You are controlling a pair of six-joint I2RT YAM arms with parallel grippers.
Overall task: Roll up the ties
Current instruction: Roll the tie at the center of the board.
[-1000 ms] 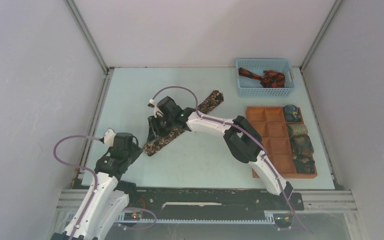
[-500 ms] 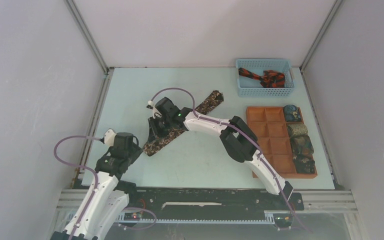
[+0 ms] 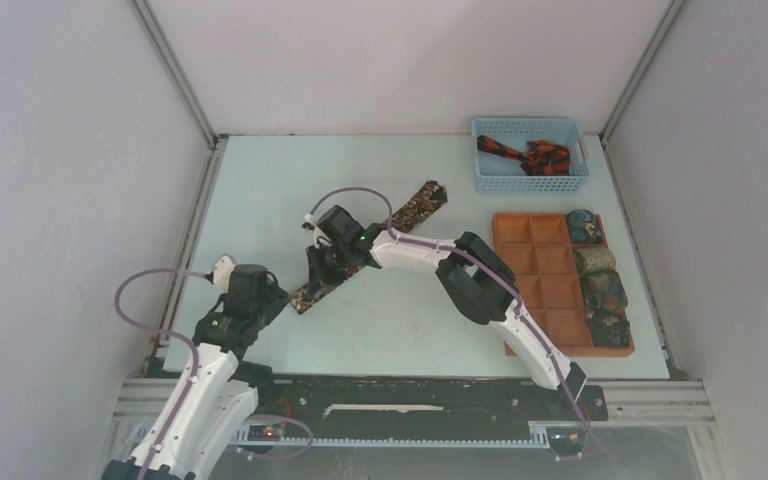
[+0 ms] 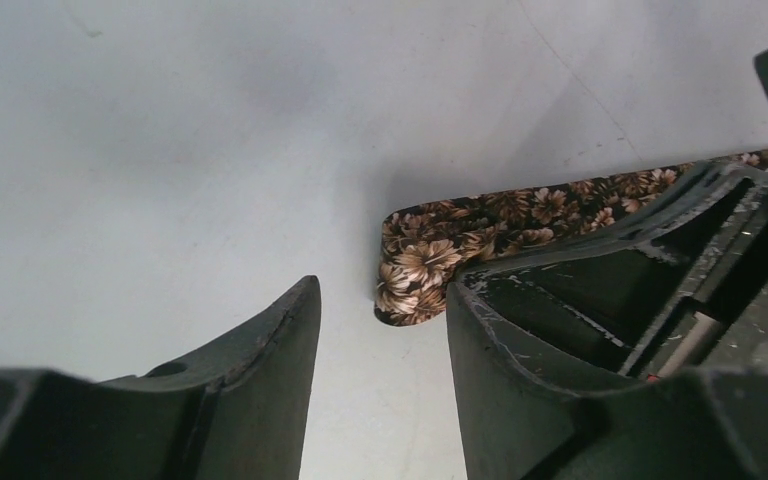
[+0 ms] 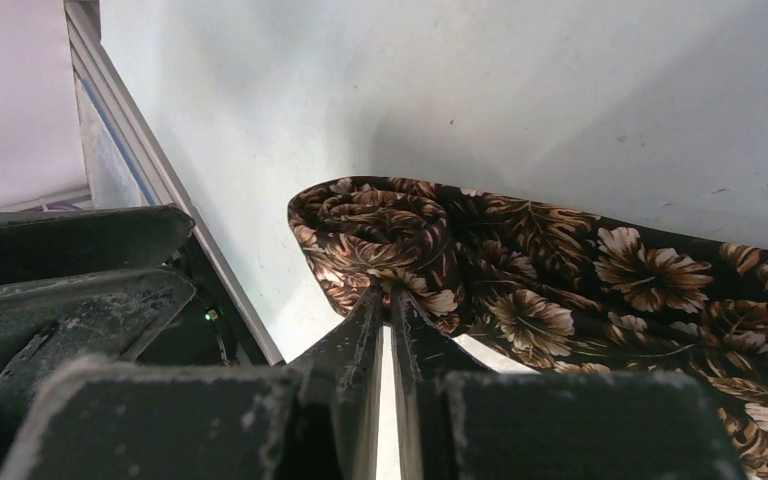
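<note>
Right gripper [image 5: 388, 292] has just come shut: its fingers [image 5: 355, 340] were parted a second ago and now pinch the small rolled-up end of the brown tie [image 5: 560, 290]. In the top view the right gripper [image 3: 325, 270] has also slid a little toward the near-right.

Brown tie [image 3: 415, 208] lies diagonally on the worktop [image 3: 260, 190], far end pointing at the basket [image 3: 530, 182], near end under the right gripper. The roll is only a turn or two, with most of the length still flat.

Left gripper [image 4: 380, 290] is open, fingers [image 4: 280, 350] apart with nothing between them, just short of the tie's near end [image 4: 460, 225]. It has nudged slightly closer in the top view [image 3: 270, 298].

Likely meaning: the grip on the roll's core is set, so winding can carry on. This looks like an early stage for this tie. Risk is the loose core slipping out of the pinch.

Black and red-orange tie [image 3: 525, 155] is unrolled in the basket. Four rolled ties [image 3: 600, 290] sit in the right column of the tray [image 3: 545, 265].
</note>
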